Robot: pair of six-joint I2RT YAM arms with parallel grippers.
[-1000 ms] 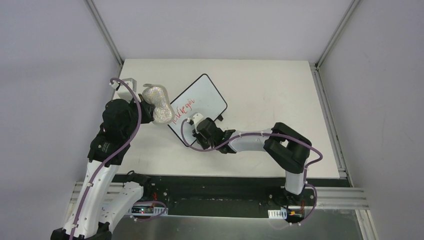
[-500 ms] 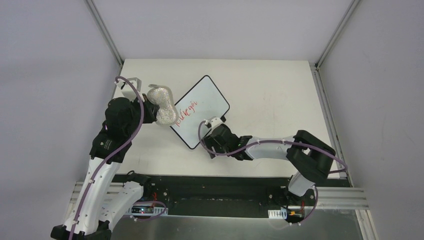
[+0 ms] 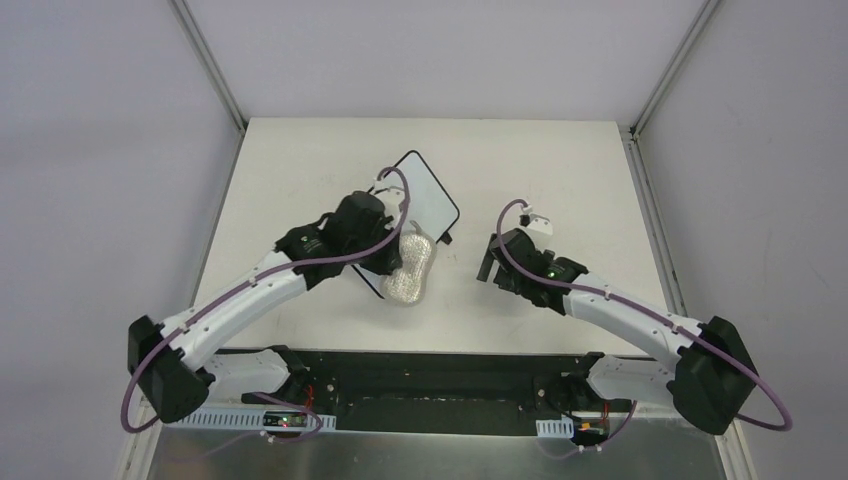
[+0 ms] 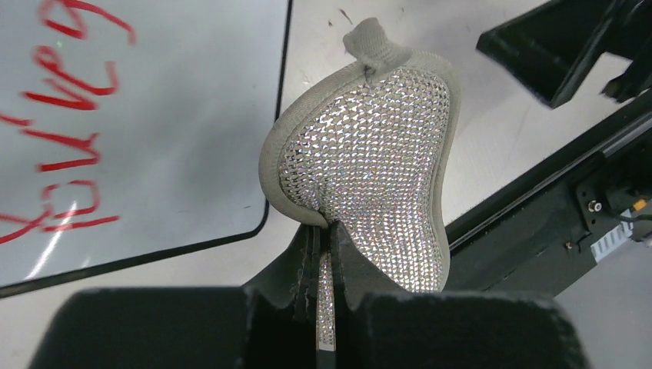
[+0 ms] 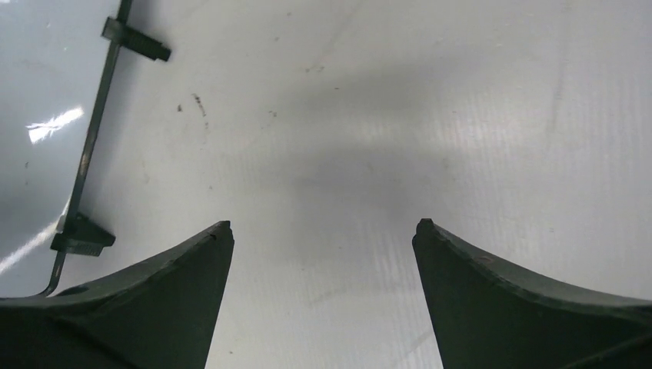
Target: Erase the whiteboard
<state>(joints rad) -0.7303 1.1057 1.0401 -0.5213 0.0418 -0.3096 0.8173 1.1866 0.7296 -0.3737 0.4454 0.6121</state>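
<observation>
- Whiteboard (image 3: 430, 192): 1. Lies on the table (image 3: 560, 170), left of centre, set diagonally, partly under the left arm. Red writing (image 4: 61, 154) on its face, 1 patch, not yet wiped.
- Pad (image 4: 377, 169): 1, grey and sparkly. Held at the board's near corner, just beside the writing.
- Left gripper (image 4: 327, 246): 1. Fingers clamped on the side of the pad's narrow waist.
- Right gripper (image 5: 323, 231): 1. Fingers spread wide, holding nothing, over bare table just right of the board's frame.
- Board feet (image 5: 138, 40): 2 seen from the right wrist.
- Step in hand, as judged: setting the pad down.
- Advice: lay the pad's broad face flat, not its rim. Press lightly. Sweep across every red stroke in overlapping passes.
- Risk, as judged: the board may slide on its feet; the free right gripper could brace the frame.
</observation>
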